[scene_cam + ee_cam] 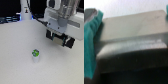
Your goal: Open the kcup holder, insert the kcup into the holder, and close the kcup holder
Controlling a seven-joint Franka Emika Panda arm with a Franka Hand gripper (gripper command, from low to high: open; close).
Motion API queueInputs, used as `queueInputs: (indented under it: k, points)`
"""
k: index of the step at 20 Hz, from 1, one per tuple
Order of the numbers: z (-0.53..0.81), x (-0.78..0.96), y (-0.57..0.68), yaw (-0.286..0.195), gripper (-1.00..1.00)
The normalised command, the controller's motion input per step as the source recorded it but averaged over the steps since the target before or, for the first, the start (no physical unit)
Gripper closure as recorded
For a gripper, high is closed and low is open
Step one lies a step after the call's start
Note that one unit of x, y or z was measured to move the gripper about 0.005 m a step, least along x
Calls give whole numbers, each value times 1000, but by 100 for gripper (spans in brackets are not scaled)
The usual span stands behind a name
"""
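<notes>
white table (15, 55): green-lidded kcup (35, 53) upright

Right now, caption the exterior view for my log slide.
Gripper hovers at the black kcup holder; green-lidded kcup stands alone on the white table.

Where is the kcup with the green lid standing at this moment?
In the exterior view, the kcup stands upright on the white table, alone near the centre, nearer the camera than the gripper.
</notes>
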Motion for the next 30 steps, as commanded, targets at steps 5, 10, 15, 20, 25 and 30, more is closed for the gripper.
queueInputs:
  k: [5, 10, 15, 20, 25, 30]
  points:
    - [212, 422, -127, -93, -100]
    - [283, 414, -368, -166, -100]
    - [284, 363, -493, -199, -100]
    - [168, 296, -559, -227, -100]
    - [74, 238, -527, -235, -100]
    - [3, 243, -515, -231, -100]
